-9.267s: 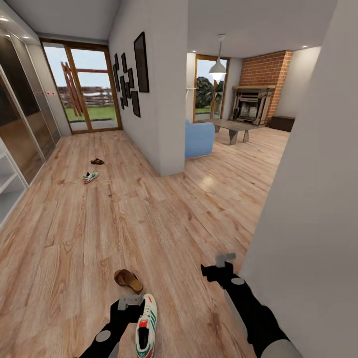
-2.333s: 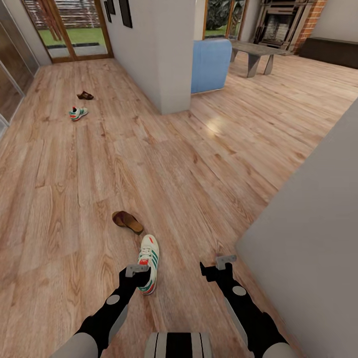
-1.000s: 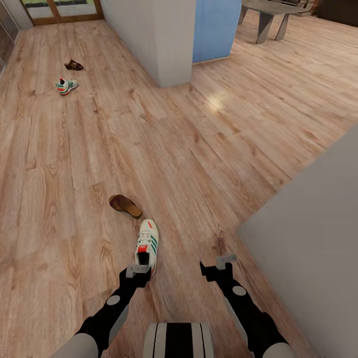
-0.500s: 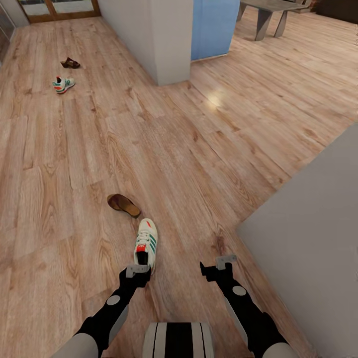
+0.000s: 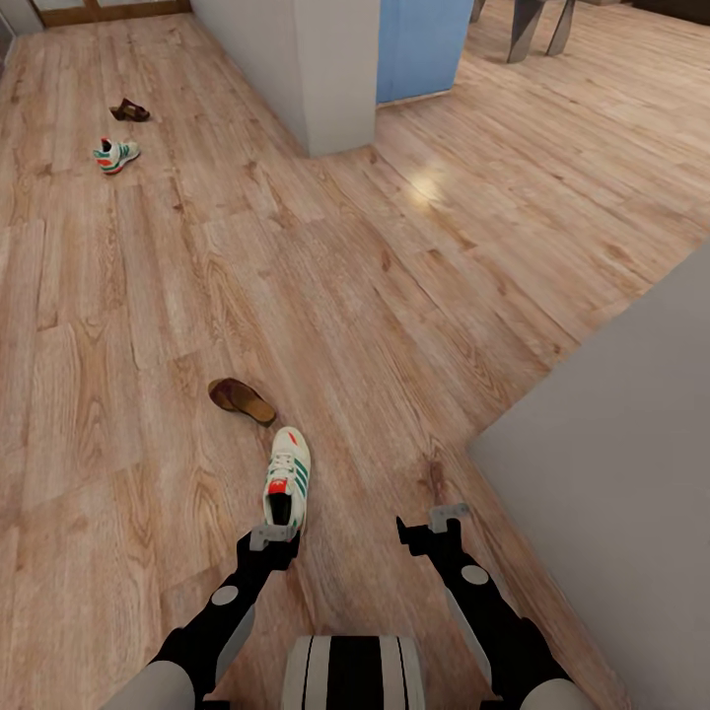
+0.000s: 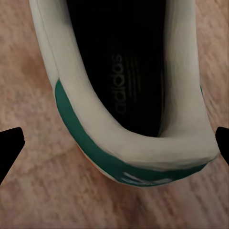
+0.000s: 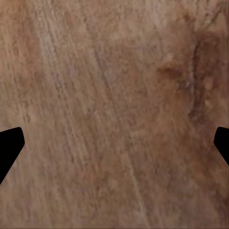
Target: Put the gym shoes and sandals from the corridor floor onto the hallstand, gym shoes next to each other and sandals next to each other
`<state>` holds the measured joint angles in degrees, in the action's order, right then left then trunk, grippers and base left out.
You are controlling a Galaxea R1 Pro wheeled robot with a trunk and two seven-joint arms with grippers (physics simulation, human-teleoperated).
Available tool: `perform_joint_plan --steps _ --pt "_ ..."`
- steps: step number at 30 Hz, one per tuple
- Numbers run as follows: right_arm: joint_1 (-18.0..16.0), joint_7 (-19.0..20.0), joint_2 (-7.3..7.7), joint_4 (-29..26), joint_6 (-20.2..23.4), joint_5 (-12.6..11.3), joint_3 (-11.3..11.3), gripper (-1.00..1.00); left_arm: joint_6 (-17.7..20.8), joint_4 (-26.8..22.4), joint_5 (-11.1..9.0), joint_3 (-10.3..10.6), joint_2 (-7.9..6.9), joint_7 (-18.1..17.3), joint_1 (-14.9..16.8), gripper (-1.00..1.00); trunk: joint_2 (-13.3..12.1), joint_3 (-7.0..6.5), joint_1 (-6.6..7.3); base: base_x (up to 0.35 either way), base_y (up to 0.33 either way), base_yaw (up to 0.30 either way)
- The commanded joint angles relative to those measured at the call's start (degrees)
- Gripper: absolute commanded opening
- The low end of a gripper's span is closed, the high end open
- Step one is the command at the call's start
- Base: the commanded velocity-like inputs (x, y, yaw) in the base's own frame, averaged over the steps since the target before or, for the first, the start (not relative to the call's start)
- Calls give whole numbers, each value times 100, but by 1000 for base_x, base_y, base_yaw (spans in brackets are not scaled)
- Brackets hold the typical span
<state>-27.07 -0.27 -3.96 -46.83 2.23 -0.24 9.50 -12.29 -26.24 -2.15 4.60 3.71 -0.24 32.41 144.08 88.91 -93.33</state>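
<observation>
Gym shoe [image 5: 286,480] dead ahead, flat on the corridor floor [image 5: 128,296], toe pointing away from me, heel right at my left claw [image 5: 273,537]. My left wrist camera looks straight down into the dark opening, white collar and green heel band [image 6: 143,171] under it, my two fingertips [image 6: 9,148] spread wide to either side and touching nothing. So that claw is released, hovering over the heel.

Right claw [image 5: 434,521] hangs over bare planks, fingers apart as well, nothing between them; the grey wall [image 5: 611,473] is close on its outer side.

One brown sandal [image 5: 241,399] lies just beyond the shoe's toe, near but apart. The other gym shoe [image 5: 116,154] and the other sandal [image 5: 129,109] sit together far up the corridor.

How I'd take this: drop the left claw straight down so the fingers straddle the heel collar, centred on that green band, then close across the shoe's width. The collar looks padded and soft, so I reckon it will give; better to go low enough to bite the firmer heel wall too. Grabbing at the heel, the toe will likely sag, so lift slowly and keep clear of the sandal in front.
</observation>
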Motion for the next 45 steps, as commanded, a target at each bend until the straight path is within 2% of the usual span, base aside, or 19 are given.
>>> perform_joint_plan --steps 1,8,15,44,45 --pt "0 -2 1 -65 23 -2 2 100 -19 5 -23 15 -2 -2 2 100 1 4 1 0 0 0" --pt "6 -2 1 -175 23 -2 0 100 -19 5 -23 15 -2 -2 2 100 1 7 1 0 0 0" --pt "8 0 1 -185 23 -2 0 100 -19 5 -23 15 -2 -2 2 100 10 163 -17 0 0 0" --pt "8 -2 1 -186 23 -2 0 100 -13 5 -31 3 -2 -2 2 100 10 163 -17 23 0 0" --pt "9 -4 1 -186 23 -2 0 100 -12 5 -31 1 -2 -2 2 -100 10 163 -17 0 0 0"
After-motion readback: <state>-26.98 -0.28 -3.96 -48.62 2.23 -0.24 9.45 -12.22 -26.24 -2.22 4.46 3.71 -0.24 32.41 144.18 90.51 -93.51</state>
